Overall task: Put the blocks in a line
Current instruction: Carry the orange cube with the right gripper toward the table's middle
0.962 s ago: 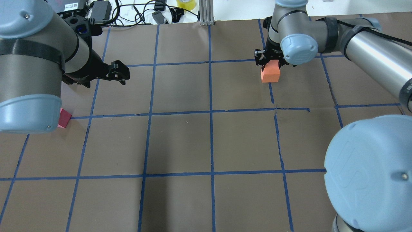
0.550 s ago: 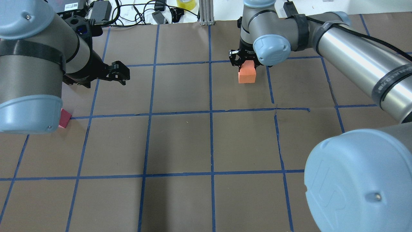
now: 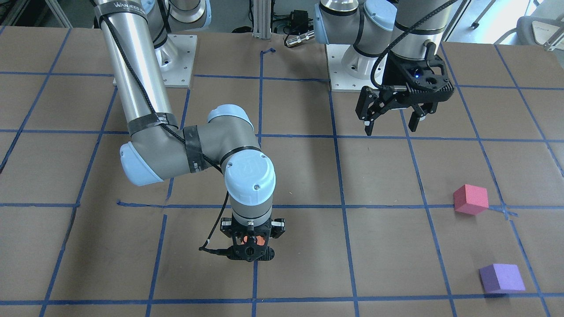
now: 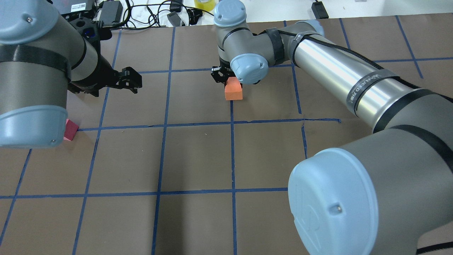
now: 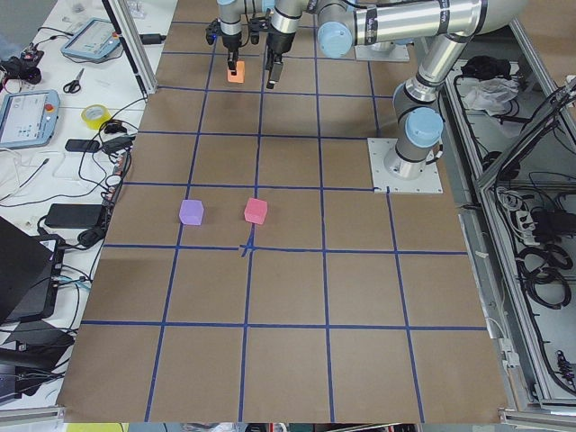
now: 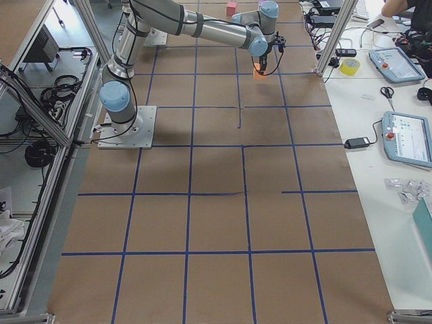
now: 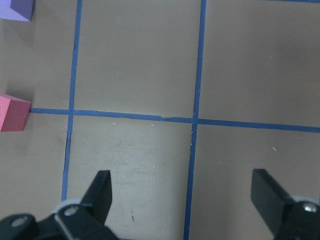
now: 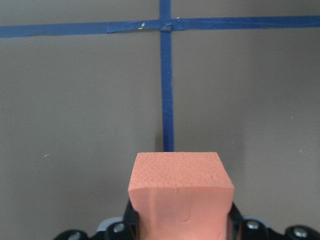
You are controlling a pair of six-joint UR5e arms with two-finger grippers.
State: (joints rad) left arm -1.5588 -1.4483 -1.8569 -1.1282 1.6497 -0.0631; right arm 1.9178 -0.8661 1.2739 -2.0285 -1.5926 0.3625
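Right gripper point(image 3: 250, 241): pinching orange block point(image 4: 233, 92), which protrudes past its fingertips. Left gripper point(image 3: 392, 123): spread, empty. Pinkish-red block point(image 3: 471, 199), purple block point(image 3: 501, 278): well apart from both grippers, nearer the left.

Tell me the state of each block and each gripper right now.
orange block: clamped in the right gripper
pinkish-red block: loose on the table
purple block: loose on the table
left gripper: jaws open, empty
right gripper: jaws shut on orange block

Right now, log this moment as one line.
right tool: shut on orange foam cube | left tool: open, empty | pinkish-red foam cube, purple foam cube: lying apart, ungripped
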